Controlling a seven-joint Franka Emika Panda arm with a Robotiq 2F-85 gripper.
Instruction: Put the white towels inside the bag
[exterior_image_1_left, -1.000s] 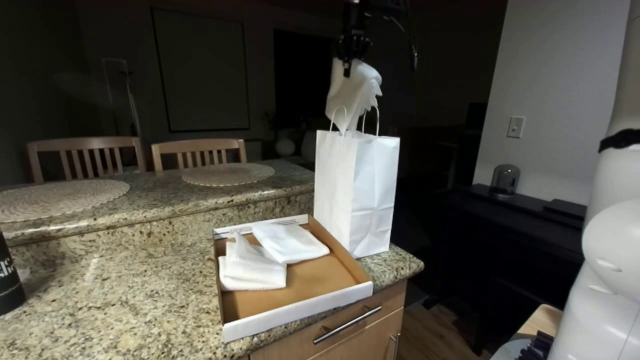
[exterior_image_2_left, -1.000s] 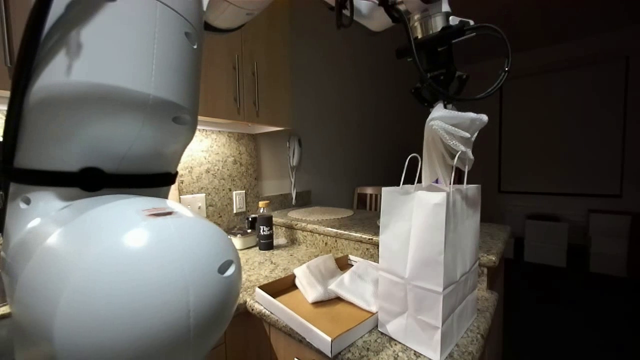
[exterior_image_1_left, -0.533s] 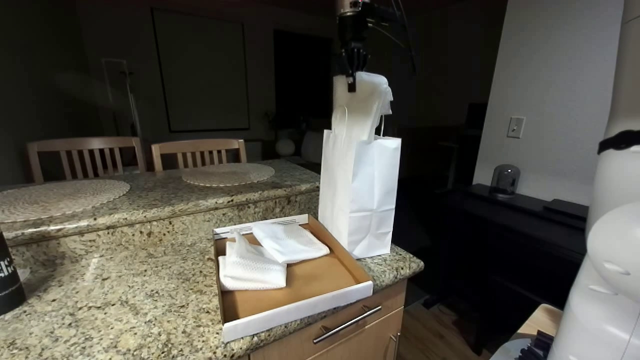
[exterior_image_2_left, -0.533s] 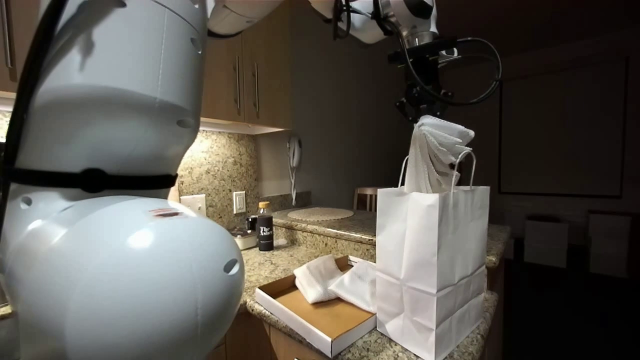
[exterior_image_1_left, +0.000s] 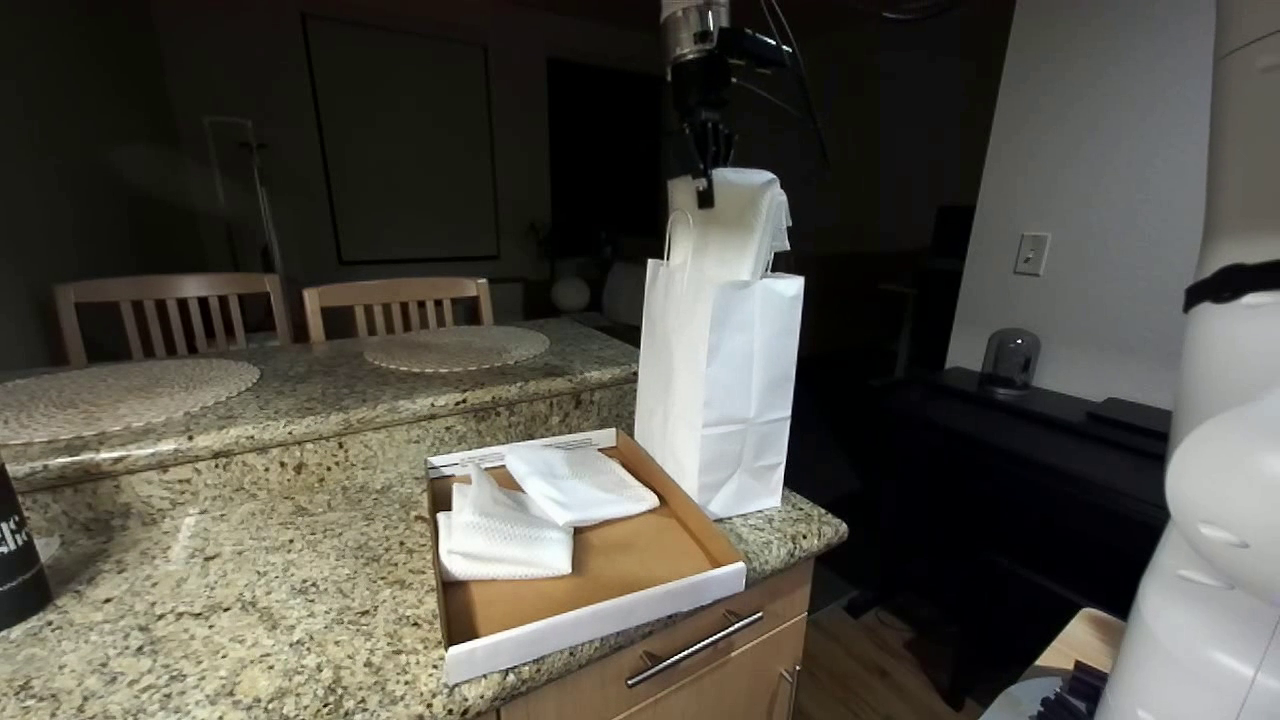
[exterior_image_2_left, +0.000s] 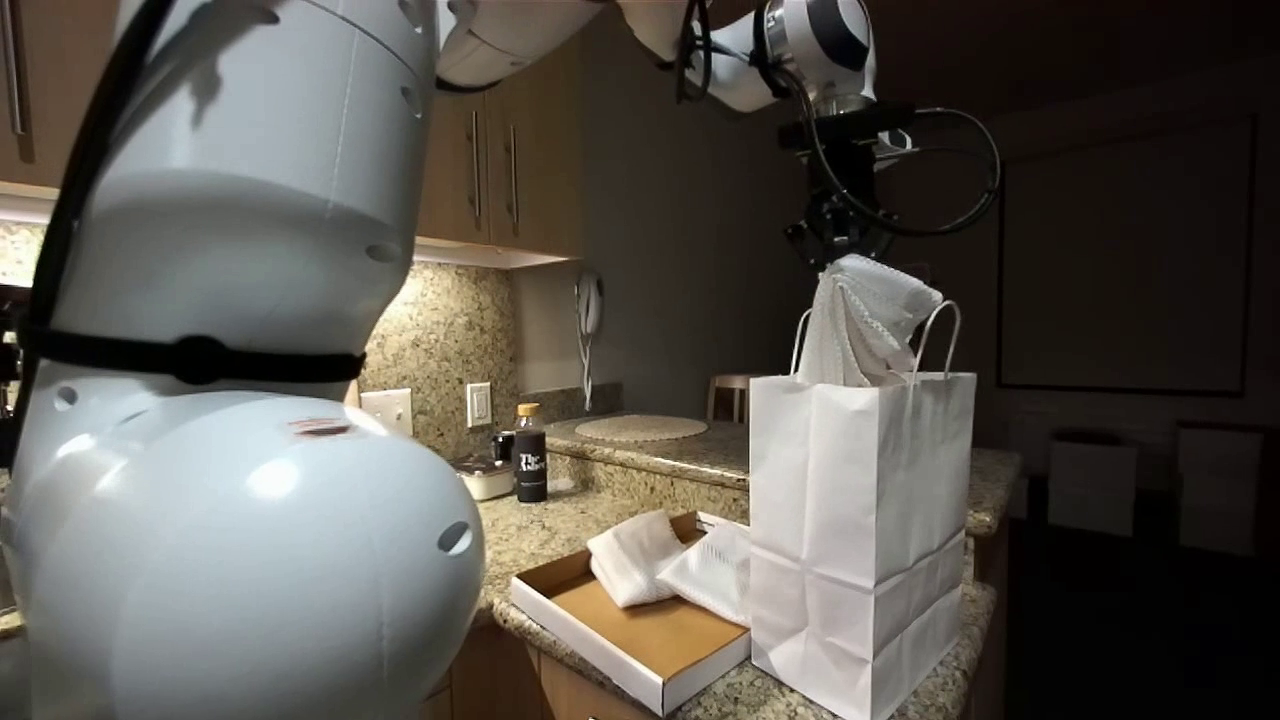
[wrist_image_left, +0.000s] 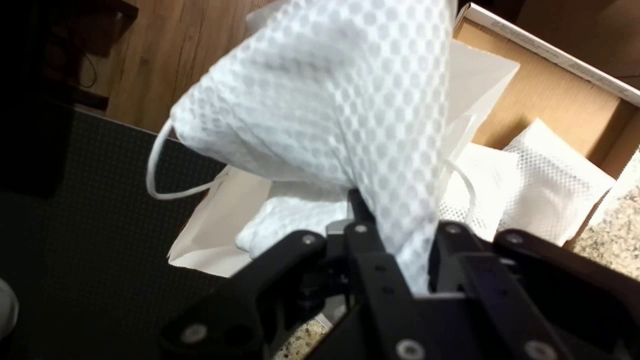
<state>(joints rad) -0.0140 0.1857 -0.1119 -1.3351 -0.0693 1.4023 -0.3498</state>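
One white towel (exterior_image_1_left: 738, 235) hangs down, pinched in the tool (exterior_image_1_left: 711, 186).

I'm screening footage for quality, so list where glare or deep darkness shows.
Both exterior views: deep darkness behind the bag; an exterior view: glare spots on the robot arm; wrist view: left side nearly black, held towel bright.

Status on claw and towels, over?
Claw shut on white towel, lower end inside the bag. Two more towels in the box. Handles close alongside, might snag.
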